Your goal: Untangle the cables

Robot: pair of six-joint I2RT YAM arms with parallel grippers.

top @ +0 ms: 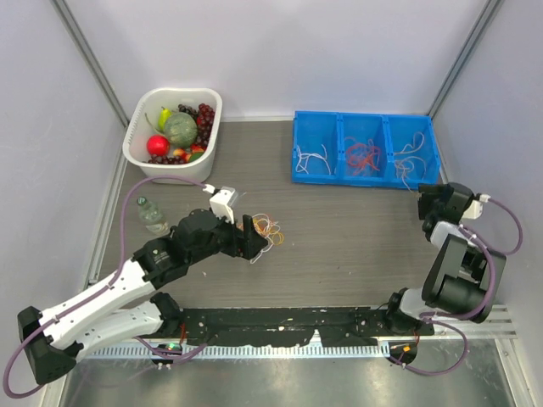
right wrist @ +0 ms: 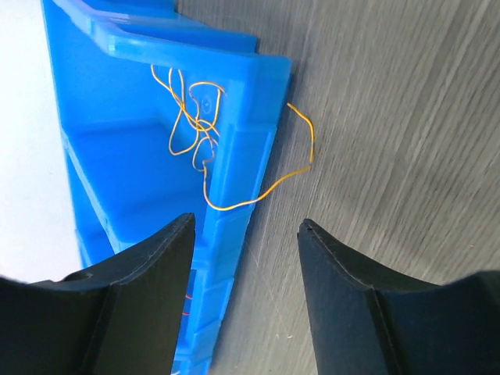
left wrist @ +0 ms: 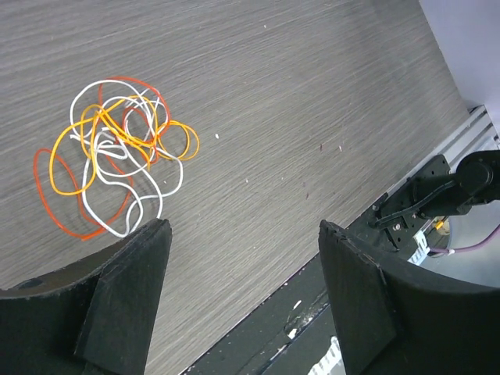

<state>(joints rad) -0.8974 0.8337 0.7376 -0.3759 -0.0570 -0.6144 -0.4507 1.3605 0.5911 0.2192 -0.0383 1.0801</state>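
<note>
Two wrist views add what top view lacks. Left wrist: loopy tangle of thin orange, red, white and yellow cables (left wrist: 117,148) on grey wood-grain tabletop (left wrist: 312,94), just ahead of left gripper (left wrist: 244,228). I see its matte black, rough-edged fingers spread, nothing between. Right wrist: right gripper (right wrist: 246,223) likewise released, empty, facing thin yellow wire (right wrist: 199,129) draped over wall of glossy blue plastic bin (right wrist: 117,156), one loop on table. Only top view shows bin's three compartments: pale strands in outer two, red in middle.
</note>
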